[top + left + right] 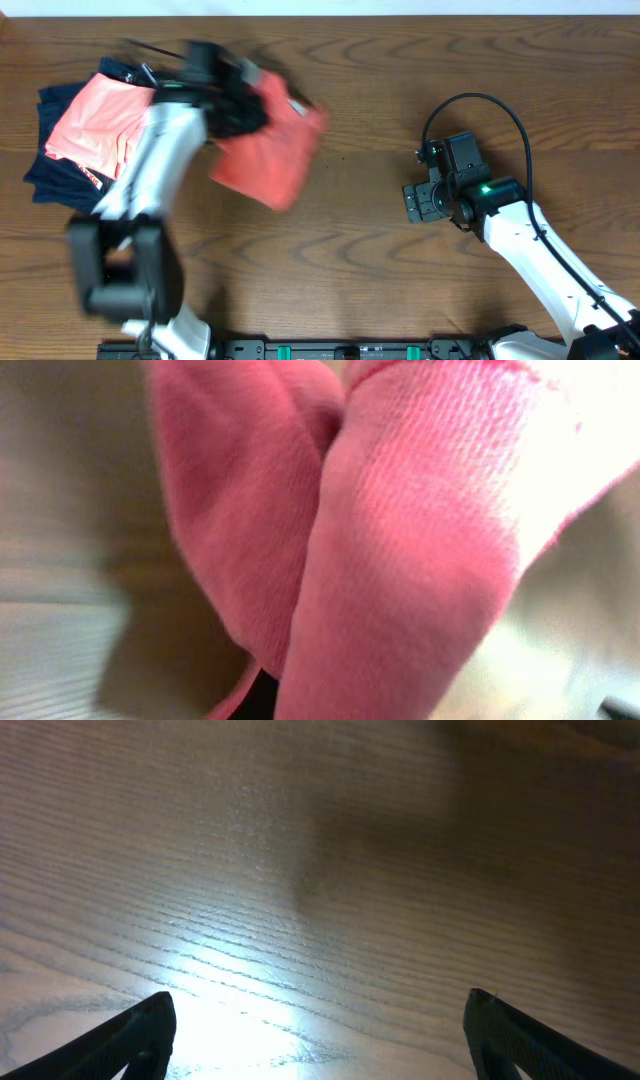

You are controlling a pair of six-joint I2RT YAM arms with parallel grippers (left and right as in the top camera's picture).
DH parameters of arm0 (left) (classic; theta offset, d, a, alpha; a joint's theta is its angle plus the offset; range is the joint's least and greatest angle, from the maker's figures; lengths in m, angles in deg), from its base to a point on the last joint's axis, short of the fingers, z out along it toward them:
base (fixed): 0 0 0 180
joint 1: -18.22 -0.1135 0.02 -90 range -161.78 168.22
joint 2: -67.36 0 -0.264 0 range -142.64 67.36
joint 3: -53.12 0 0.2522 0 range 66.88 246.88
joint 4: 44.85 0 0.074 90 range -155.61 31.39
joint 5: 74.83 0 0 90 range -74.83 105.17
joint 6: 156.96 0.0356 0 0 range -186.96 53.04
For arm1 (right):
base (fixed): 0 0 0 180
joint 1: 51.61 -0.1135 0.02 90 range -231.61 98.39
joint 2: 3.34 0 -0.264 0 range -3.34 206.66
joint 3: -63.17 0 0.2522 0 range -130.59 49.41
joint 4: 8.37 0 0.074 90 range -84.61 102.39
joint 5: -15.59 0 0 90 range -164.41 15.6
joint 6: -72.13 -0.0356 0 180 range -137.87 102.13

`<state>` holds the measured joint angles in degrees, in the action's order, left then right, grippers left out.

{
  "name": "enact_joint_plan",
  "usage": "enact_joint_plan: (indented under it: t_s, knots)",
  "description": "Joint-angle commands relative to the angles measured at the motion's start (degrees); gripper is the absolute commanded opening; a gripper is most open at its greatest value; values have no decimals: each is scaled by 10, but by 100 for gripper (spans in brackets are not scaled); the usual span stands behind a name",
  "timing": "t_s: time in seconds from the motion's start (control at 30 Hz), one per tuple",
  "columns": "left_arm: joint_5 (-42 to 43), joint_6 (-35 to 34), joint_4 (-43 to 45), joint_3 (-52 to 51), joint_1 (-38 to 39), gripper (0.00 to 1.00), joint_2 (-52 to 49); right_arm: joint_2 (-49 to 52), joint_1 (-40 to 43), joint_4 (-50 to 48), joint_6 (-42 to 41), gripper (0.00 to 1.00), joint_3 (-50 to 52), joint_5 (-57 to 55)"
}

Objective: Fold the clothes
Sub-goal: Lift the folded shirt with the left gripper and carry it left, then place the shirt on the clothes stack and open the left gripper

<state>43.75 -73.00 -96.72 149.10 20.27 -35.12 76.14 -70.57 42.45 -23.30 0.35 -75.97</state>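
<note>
Cloth at lens: red-orange T-shirt (400, 560) fills the left wrist view in two thick ribbed folds, hanging close against the camera. No lettering shows.
Left gripper (235, 108): buried in the gathered edge of the T-shirt. The fingers are hidden by cloth, but the fabric bunches at it and drapes from it, so I judge it clamped on the shirt.
Left arm (150, 170): smeared by blur in the overhead view and reaching from the near edge toward the far left.
T-shirt position: held left of centre, its loose body spreading right and nearward from the grip. It looks folded, not laid flat.
Why held so: probably to bring it to the far-left pile. Its folding is done.
Right gripper (320, 1005): spread wide and holding nothing, with both fingers (140, 1035) at the frame's lower corners over bare wood. It sits well right of the shirt, likely parked to leave room.
Table (300, 870): brown woodgrain with lamp glare.
Far-left pile: salmon-pink garment (90, 125) on top of a navy garment (50, 175), just left of the arm.
</note>
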Motion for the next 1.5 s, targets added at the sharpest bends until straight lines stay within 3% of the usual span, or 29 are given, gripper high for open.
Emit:
enact_joint_plan:
  t_s: [0.0, 0.17, 0.4, 0.43, 0.53, 0.63, 0.77, 0.9, 1.03, 1.13, 1.33, 1.47]
  knots:
    - [-52, -2, 10, 16, -82, 6, 84, -4, 4, 0, 0, 90, -10, -8]
    - [-77, -2, 52, 16, -208, 6, 129, -4, 4, 0, -2, 90, -10, -8]
    - [-77, -11, 77, 16, -329, 12, 100, -4, 3, 0, -2, 90, -10, -8]
    - [-77, -21, 83, 16, -340, 17, 91, -4, 3, 0, -3, 90, -10, -8]
    - [-77, -37, 93, 16, -363, 58, 63, -4, 3, 1, -3, 90, -10, -8]
    - [-77, -46, 95, 16, -383, 81, 32, -4, 3, 6, -3, 90, -10, -8]
    - [-76, -105, 93, 16, -406, 98, 12, -4, 3, 16, -3, 91, -10, -8]
    - [-36, -106, 98, 16, -411, 98, 22, -4, 3, 9, -3, 91, -10, -8]
    - [56, -103, 113, 16, -392, 98, 47, -4, 7, -20, -23, 92, -10, -8]
    - [61, -67, 107, 16, -346, 98, 72, -4, 15, -57, -29, 99, -10, 6]
    - [-37, -6, 28, 16, -185, 98, 84, -1, 42, -131, -26, 99, -11, 115]
    - [-130, 0, -68, 10, -61, 98, 67, 0, 99, -105, -65, 99, -20, 126]
